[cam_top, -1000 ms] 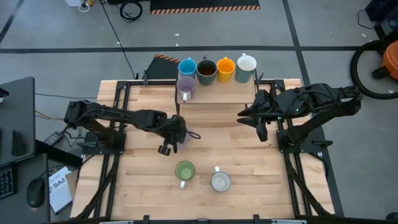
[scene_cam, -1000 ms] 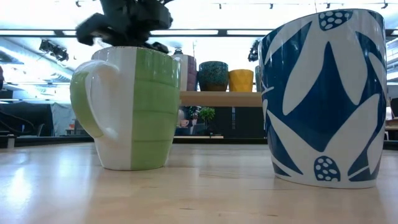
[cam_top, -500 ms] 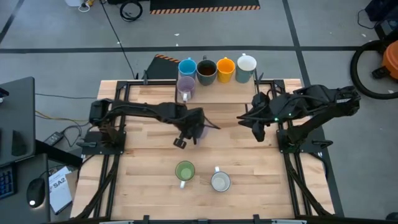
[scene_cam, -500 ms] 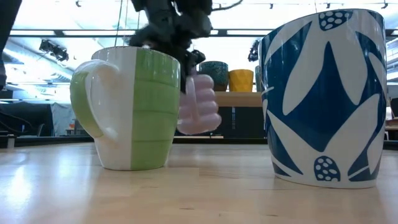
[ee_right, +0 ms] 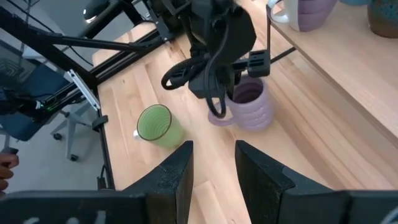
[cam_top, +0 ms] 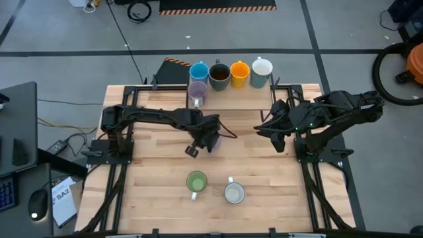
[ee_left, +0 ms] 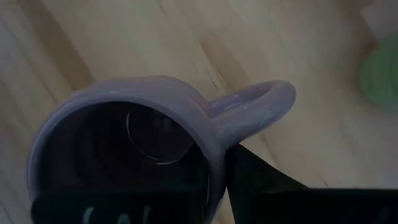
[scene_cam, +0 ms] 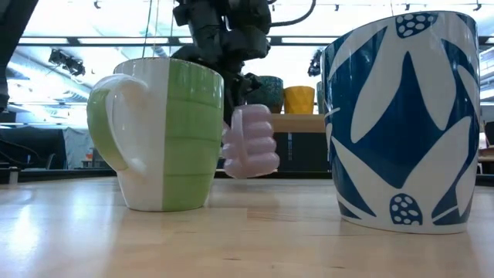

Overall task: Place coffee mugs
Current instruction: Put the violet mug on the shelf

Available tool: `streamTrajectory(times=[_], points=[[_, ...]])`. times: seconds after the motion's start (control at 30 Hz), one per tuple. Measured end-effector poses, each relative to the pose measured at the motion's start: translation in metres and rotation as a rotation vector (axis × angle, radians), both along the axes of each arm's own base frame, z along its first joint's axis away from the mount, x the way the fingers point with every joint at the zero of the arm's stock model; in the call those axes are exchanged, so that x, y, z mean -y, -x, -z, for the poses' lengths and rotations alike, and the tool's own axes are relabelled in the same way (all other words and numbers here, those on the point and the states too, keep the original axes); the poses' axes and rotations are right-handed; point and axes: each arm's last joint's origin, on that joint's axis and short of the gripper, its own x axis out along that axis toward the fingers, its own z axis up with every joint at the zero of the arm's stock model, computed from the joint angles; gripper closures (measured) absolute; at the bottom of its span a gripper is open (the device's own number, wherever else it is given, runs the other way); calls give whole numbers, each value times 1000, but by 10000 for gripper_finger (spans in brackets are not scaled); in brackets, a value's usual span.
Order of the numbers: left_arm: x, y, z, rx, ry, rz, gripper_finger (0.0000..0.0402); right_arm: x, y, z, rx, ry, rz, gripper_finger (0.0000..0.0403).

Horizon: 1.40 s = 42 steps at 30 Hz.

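Observation:
My left gripper (cam_top: 205, 138) is over the middle of the table, shut on a lilac mug (ee_right: 247, 103) that shows tilted in the low view (scene_cam: 250, 144). My right gripper (ee_right: 211, 179) is raised at the right, open, with nothing between its fingers. A green mug (cam_top: 196, 182) and a white mug with a blue pattern (cam_top: 234, 192) stand upright near the front edge. On the far shelf stand a blue (cam_top: 199, 72), a dark brown (cam_top: 219, 75), an orange (cam_top: 239, 73), a white (cam_top: 262, 69) and another lilac mug (cam_top: 197, 92). My left gripper holds the lilac mug by its rim wall (ee_left: 211, 163), right beside the handle (ee_left: 258, 107). One finger is inside the mug and one finger (ee_left: 261, 183) is outside. The fingers come steeply from above. The mug hangs slightly tilted, mouth up, just above the table.
The wooden shelf (cam_top: 231, 102) runs along the far edge. Black frame rails (cam_top: 125, 132) flank the tabletop left and right. Bare wood lies between the held mug and the two front mugs.
My left gripper has carried the lilac mug toward the table's right, from left of centre to the middle, and has rolled a little. The mug stays in the hold, now a bit lower and more tilted.

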Motion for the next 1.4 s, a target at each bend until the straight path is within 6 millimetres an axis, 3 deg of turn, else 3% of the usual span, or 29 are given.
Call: streamTrajectory(times=[0.17, 0.37, 0.73, 1.03, 1.27, 1.4], points=[[1, 0, 12, -67, 20, 9, 356, 0, 0, 0, 1, 3, -2, 279], [4, -3, 12, -48, 16, 15, 350, 0, 0, 0, 0, 4, -3, 279], [8, -6, 10, -18, 36, -83, 274, 0, 0, 0, -3, 27, -21, 279], [8, 11, -23, 11, 64, -217, 252, 5, -2, 0, -14, 42, -60, 279], [14, 30, -53, 31, 216, -539, 254, 9, -3, 0, -20, 139, -97, 279], [29, 30, -65, 162, 303, -614, 265, 13, -8, 2, -35, 205, -122, 282]])
